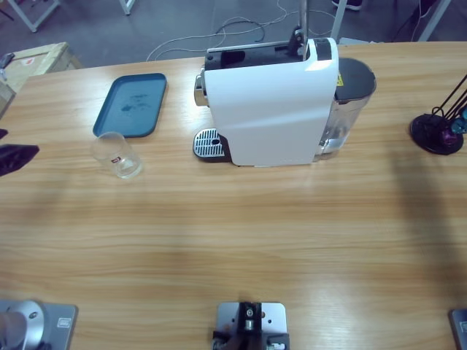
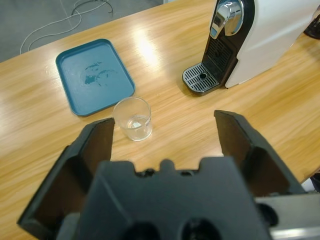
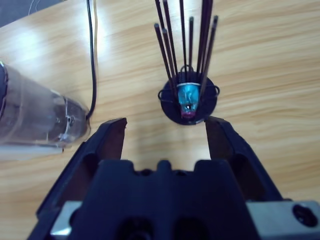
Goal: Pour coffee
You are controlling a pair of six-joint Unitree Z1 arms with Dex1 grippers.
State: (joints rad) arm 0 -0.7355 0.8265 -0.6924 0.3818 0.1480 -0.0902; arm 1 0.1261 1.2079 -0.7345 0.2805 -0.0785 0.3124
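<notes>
A white coffee machine (image 1: 270, 109) stands at the back middle of the table, its spout over a metal drip grille (image 1: 208, 144). An empty clear glass (image 1: 117, 154) stands to the left of the grille, apart from it. My left gripper (image 2: 165, 135) hovers open above the table with the glass (image 2: 133, 118) just ahead of its jaws, nothing between them. A dark tip of that gripper shows at the high view's left edge. My right gripper (image 3: 165, 135) is open above a black capsule stand (image 3: 187, 100) that holds a blue capsule (image 3: 187, 95).
A teal tray (image 1: 131, 104) lies behind the glass at the back left. The machine's clear water tank (image 1: 343, 120) sits on its right side, with a black cable (image 3: 92, 55) trailing behind it. The capsule stand (image 1: 436, 131) is near the right edge.
</notes>
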